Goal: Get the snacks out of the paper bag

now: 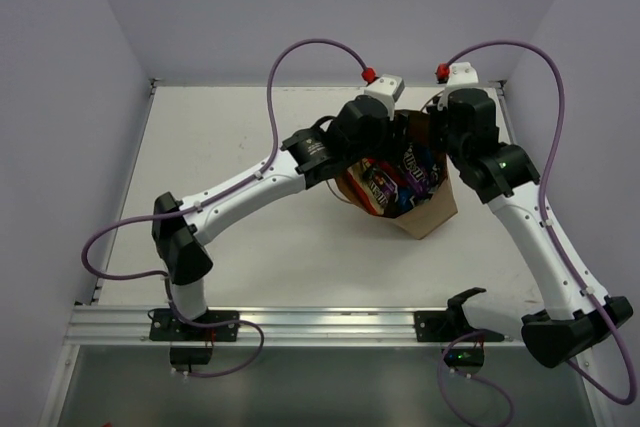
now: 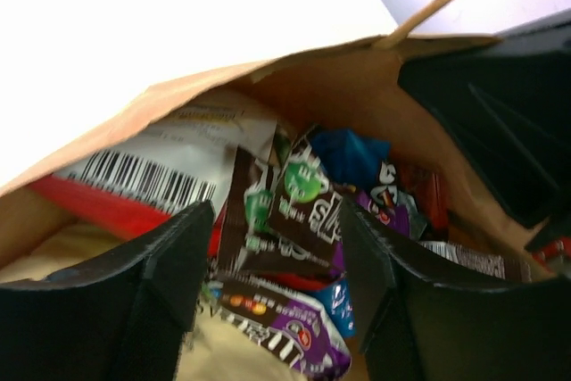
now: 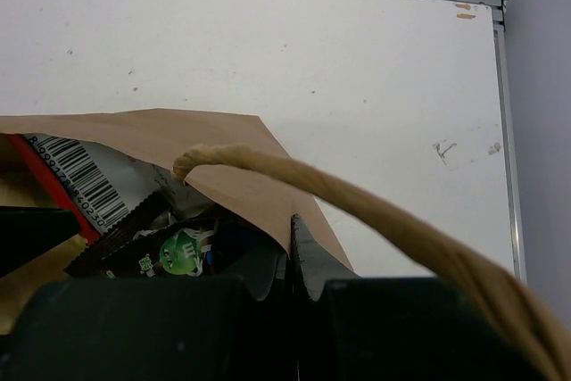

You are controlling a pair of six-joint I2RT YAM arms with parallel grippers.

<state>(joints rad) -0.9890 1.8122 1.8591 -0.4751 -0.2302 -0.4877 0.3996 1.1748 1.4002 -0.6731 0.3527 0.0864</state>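
The brown paper bag point(image 1: 430, 215) stands upright toward the back of the table, a little right of centre, mouth up, with snacks point(image 1: 395, 182) showing in the opening. My left gripper point(image 2: 275, 211) is open inside the mouth. Its fingers straddle a dark brown candy packet with a green character point(image 2: 299, 207), above a purple candy packet point(image 2: 285, 327). A white-and-red chip bag with a barcode point(image 2: 169, 171) and a blue packet point(image 2: 352, 153) lie deeper in. My right gripper point(image 3: 292, 220) is shut on the paper bag's upper edge point(image 3: 241, 176), beside the twisted handle point(image 3: 375, 220).
The white table point(image 1: 240, 247) is walled in by pale panels on three sides. A metal rail point(image 1: 300, 322) runs along the near edge by the arm bases. In the right wrist view the table's edge strip point(image 3: 502, 131) lies close to the bag.
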